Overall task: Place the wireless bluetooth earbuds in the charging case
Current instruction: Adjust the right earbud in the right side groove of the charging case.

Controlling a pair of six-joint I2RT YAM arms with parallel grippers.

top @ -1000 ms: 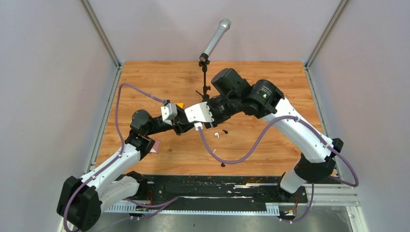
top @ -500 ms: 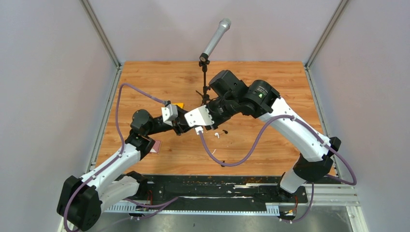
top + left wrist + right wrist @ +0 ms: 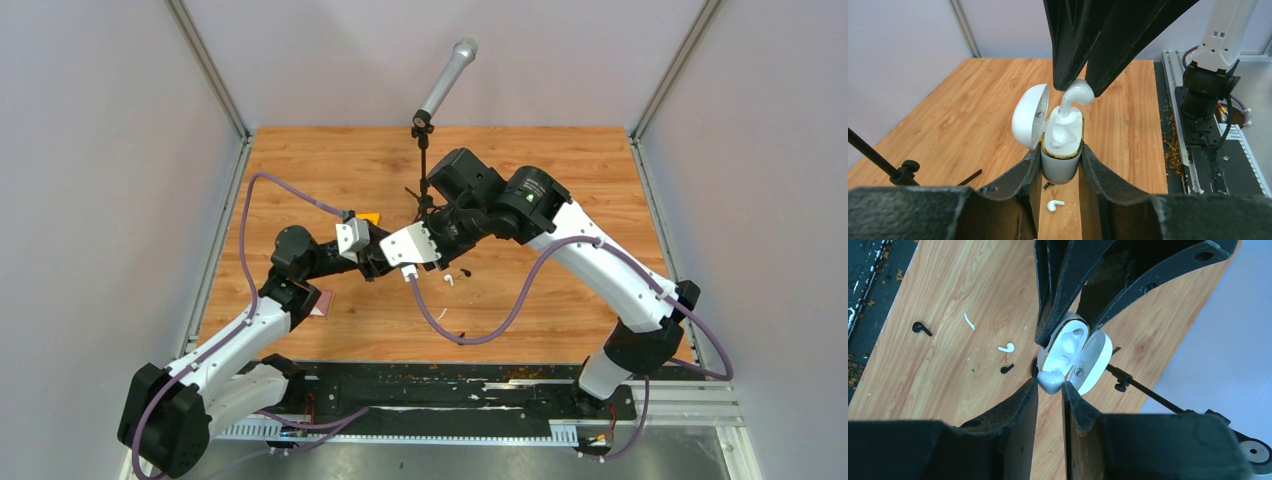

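Held: open charging case [image 3: 1060, 169], clamped in left gripper [image 3: 1060, 156]; white earbud [image 3: 1077, 94], pinched in right gripper [image 3: 1050, 386], stem at slot beyond its tips. Risk: tilt jams stem.

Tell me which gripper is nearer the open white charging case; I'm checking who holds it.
Left. The left gripper clamps the charging case between its jaws. The right gripper hovers just above it, pinching a white earbud at its opening.

Left arm [image 3: 243, 333] and right arm [image 3: 612, 268] alike: white shells, chunky black joints, purple cables [image 3: 242, 235] looping off each wrist.
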